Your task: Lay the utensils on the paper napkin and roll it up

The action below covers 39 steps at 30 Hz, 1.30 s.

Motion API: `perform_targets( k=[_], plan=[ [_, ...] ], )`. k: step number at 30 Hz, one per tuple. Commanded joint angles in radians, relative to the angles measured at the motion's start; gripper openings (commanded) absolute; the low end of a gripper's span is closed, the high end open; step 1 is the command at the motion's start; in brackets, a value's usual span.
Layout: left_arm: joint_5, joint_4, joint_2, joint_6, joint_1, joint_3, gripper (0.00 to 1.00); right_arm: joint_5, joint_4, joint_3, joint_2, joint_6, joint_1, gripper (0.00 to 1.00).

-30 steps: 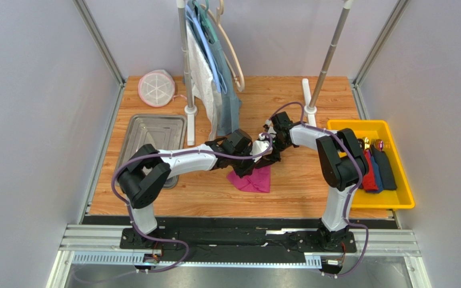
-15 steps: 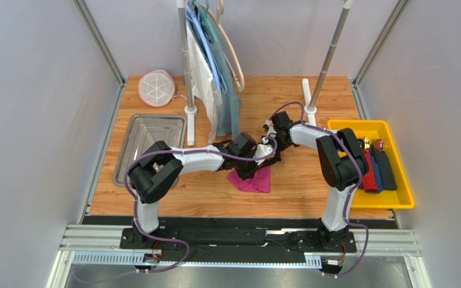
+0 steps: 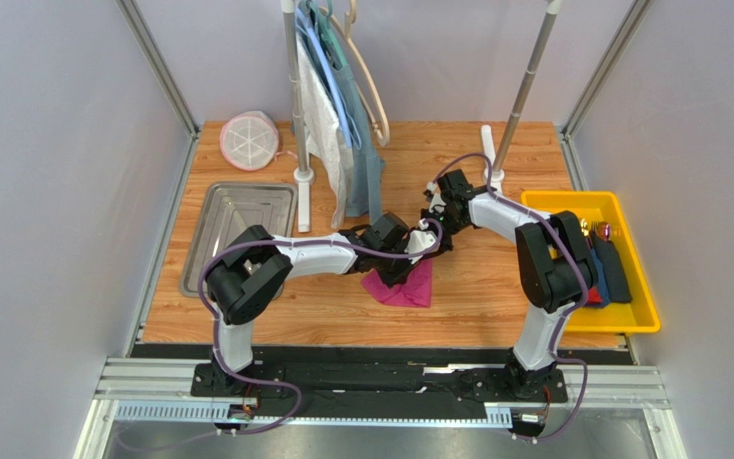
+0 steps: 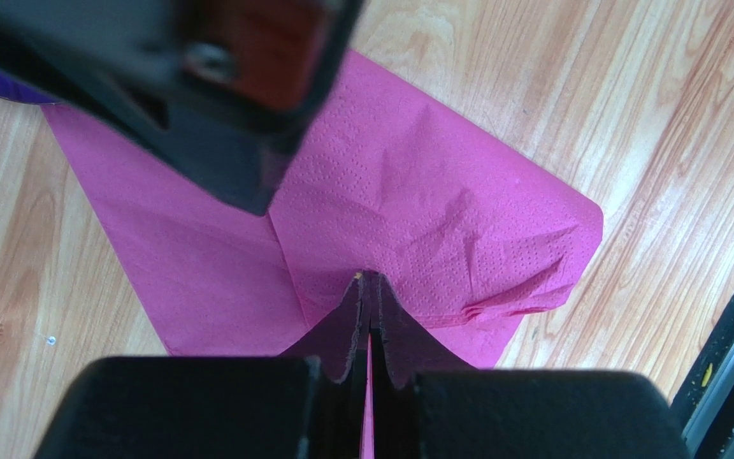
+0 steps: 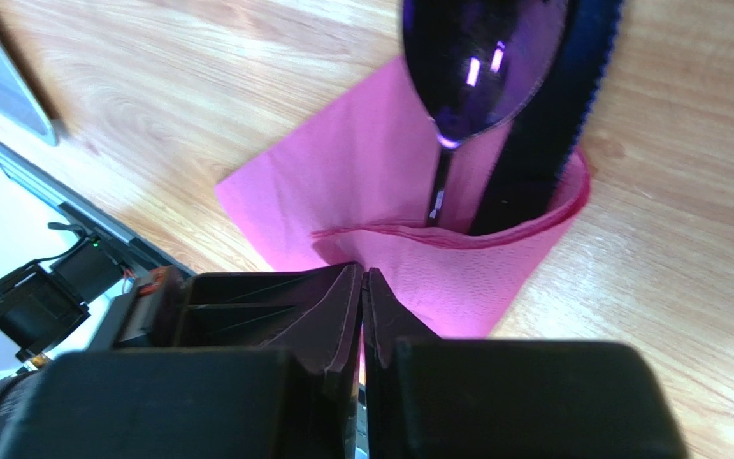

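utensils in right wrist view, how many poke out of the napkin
2: a purple spoon on the left, a serrated knife right of it, both tucked under the napkin fold. More may be hidden.

Top view: bright, even overhead light. Soft short shadows on bench [image 3: 476,296] beside paper napkin [image 3: 404,285]. Sharp focus, mild bending of straight rails toward frame edges.
Left wrist view: napkin embossing crisp, black housing [image 4: 237,86] above napkin badly blurred, jaws soft.
Right wrist view: spoon [image 5: 481,57] beyond napkin shows two small white glints. Jaws out of focus, napkin pink saturated.
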Motion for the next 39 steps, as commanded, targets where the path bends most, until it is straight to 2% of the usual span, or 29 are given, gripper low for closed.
perform_targets(
  k=[1,16,22,26,39],
  plan=[
    [-0.008,-0.029,0.014,-0.007,-0.001,-0.009,0.00,0.029,0.018,-0.029,0.021,-0.009,0.000,0.05],
    [-0.021,-0.058,-0.033,-0.010,0.008,-0.061,0.00,0.010,0.073,-0.047,0.072,-0.005,0.003,0.05],
    [0.008,-0.064,-0.122,-0.030,0.010,-0.056,0.18,0.029,0.092,-0.075,0.130,-0.015,0.003,0.03],
    [0.049,-0.083,-0.173,-0.039,0.008,-0.039,0.22,0.026,0.104,-0.087,0.136,-0.015,0.003,0.03],
    [0.020,-0.017,-0.025,-0.050,-0.047,0.057,0.20,-0.005,0.100,-0.076,0.133,-0.006,0.003,0.02]
  ],
)
